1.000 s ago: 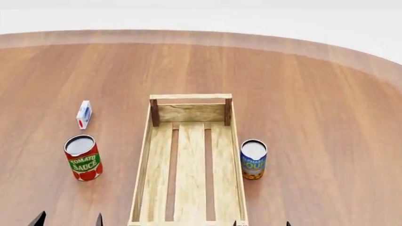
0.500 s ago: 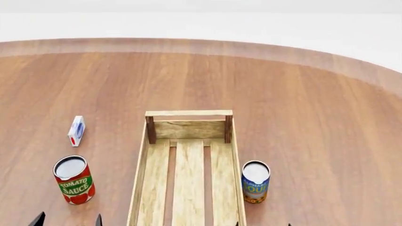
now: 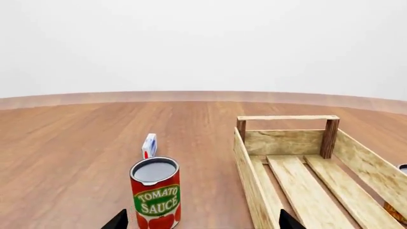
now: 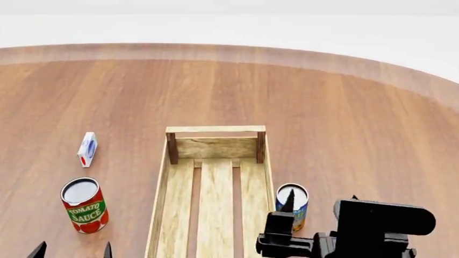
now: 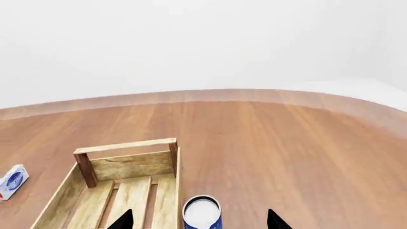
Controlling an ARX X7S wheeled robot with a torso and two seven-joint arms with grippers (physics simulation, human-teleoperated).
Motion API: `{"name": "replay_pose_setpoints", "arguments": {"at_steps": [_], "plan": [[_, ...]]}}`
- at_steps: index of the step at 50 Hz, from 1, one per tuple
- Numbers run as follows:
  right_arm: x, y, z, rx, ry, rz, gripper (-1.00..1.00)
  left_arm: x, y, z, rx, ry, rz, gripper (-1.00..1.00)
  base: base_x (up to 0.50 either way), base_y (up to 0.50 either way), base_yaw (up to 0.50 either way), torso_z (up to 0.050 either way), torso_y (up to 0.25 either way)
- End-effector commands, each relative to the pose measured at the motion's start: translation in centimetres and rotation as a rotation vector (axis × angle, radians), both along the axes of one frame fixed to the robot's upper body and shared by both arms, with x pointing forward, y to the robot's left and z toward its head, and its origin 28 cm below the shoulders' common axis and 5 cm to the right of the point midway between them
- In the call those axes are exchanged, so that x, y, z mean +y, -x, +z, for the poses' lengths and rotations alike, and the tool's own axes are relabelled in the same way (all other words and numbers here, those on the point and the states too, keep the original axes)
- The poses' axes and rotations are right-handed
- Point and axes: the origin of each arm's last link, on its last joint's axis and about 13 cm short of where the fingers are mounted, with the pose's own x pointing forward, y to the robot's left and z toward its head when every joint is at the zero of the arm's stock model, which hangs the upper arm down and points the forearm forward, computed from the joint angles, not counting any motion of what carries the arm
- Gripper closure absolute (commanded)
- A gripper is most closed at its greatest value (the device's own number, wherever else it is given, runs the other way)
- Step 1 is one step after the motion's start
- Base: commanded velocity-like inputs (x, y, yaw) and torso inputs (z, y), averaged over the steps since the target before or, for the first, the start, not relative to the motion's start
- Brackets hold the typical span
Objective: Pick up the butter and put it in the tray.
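The butter is the small white-blue-red carton left of the tray. The tray (image 4: 215,129) is a long light-wood crate with dark corner posts in the middle of the round table, and it holds nothing. It also shows in the left wrist view (image 3: 287,118) and the right wrist view (image 5: 125,145). My left gripper (image 4: 72,250) is open at the near edge, between the tomato sauce can and the tray's left side; its tips (image 3: 116,220) stand wide apart. My right gripper (image 4: 321,200) is open and raised over the blue can, right of the tray; its tips (image 5: 125,219) are wide apart.
A red tomato sauce can (image 4: 85,207) (image 3: 156,194) stands left of the tray. A small white-blue-red carton (image 4: 87,149) (image 3: 148,145) (image 5: 11,180) lies beyond it. A blue soup can (image 4: 300,194) (image 5: 202,214) stands against the tray's right side.
The head view tilted, so everything slid down the picture. My right arm has risen into the head view at lower right, partly covering the blue can. The objects have not moved.
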Motion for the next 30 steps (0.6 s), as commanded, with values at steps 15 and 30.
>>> {"name": "replay_pose_setpoints", "arguments": {"at_steps": [15, 30], "plan": [[-1.8, -2.1, 11.0, 0.045, 0.166, 0.153, -1.0, 0.0, -0.1, 0.0, 0.002, 0.009, 0.004, -1.0, 0.0, 0.0, 0.0, 0.0, 0.0], [-2.8, -3.0, 12.7, 0.17, 0.53, 0.42, -1.0, 0.0, -0.3, -0.1, 0.007, 0.005, 0.002, -1.0, 0.0, 0.0, 0.0, 0.0, 0.0]]}}
